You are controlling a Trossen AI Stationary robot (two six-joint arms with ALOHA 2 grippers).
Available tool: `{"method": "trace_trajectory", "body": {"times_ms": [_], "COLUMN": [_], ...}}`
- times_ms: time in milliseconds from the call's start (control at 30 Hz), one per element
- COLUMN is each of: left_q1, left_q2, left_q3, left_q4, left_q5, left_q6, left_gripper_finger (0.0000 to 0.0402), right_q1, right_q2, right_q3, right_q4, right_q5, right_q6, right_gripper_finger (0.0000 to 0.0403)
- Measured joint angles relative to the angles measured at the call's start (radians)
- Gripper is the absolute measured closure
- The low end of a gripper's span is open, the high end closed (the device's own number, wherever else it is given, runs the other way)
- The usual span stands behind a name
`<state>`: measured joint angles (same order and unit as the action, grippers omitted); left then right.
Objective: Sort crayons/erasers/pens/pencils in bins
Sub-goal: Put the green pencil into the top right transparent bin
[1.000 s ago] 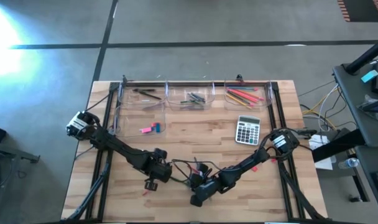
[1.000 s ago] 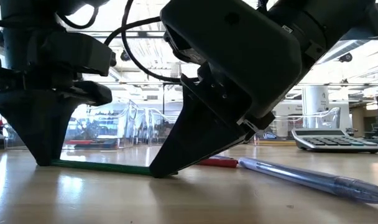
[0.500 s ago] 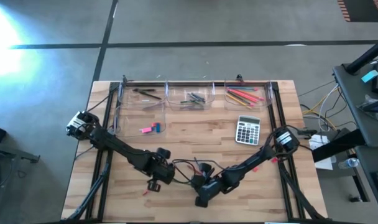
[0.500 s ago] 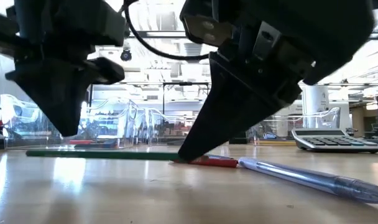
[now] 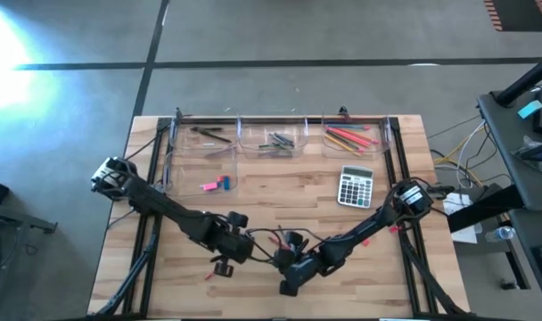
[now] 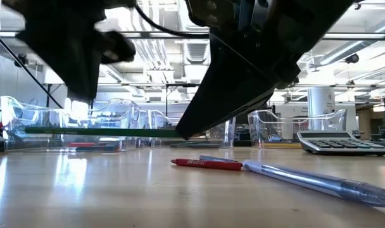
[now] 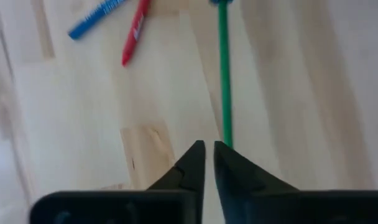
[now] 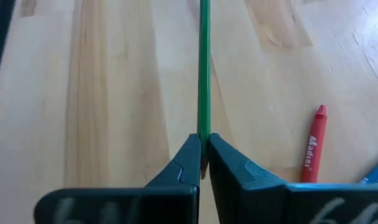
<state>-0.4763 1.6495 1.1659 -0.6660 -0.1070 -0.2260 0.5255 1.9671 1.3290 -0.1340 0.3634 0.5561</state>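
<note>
Right gripper (image 8: 203, 155) pinching thin green pencil (image 8: 204, 68), held level above pale wooden tabletop (image 6: 116, 196); left gripper (image 7: 209, 163) nearly closed, empty, beside pencil's other end; red crayon (image 6: 205, 164), clear pen (image 6: 306, 179) lying nearby; bright workshop ceiling lights beyond.

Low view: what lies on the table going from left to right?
Green pencil, lifted level above the wood → red crayon → clear blue pen → calculator. The clear bins behind overlap too much to place.
</note>
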Motion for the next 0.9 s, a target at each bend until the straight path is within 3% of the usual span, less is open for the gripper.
{"method": "trace_trajectory", "body": {"times_ms": [267, 500, 700, 900], "left_q1": [-0.009, -0.035, -0.036, -0.034], "left_q2": [-0.057, 0.009, 0.06, 0.112], "left_q3": [0.0, -0.004, -0.011, -0.011], "left_q4": [0.067, 0.134, 0.115, 0.113], "left_q5": [0.0, 0.0, -0.045, -0.056], "left_q6": [-0.003, -0.004, -0.034, -0.056], "left_gripper_finger": [0.0279, 0.0204, 0.0173, 0.017], "right_q1": [-0.001, 0.0, 0.0, 0.0], "right_q2": [-0.002, -0.002, -0.016, -0.038], "right_q3": [0.001, 0.001, 0.002, 0.002], "right_q4": [-0.021, -0.017, -0.016, -0.016], "right_q5": [0.003, 0.003, 0.007, 0.014], "right_q6": [0.006, 0.002, 0.0, -0.009], "right_gripper_finger": [0.0392, 0.0392, 0.0392, 0.0392]}}
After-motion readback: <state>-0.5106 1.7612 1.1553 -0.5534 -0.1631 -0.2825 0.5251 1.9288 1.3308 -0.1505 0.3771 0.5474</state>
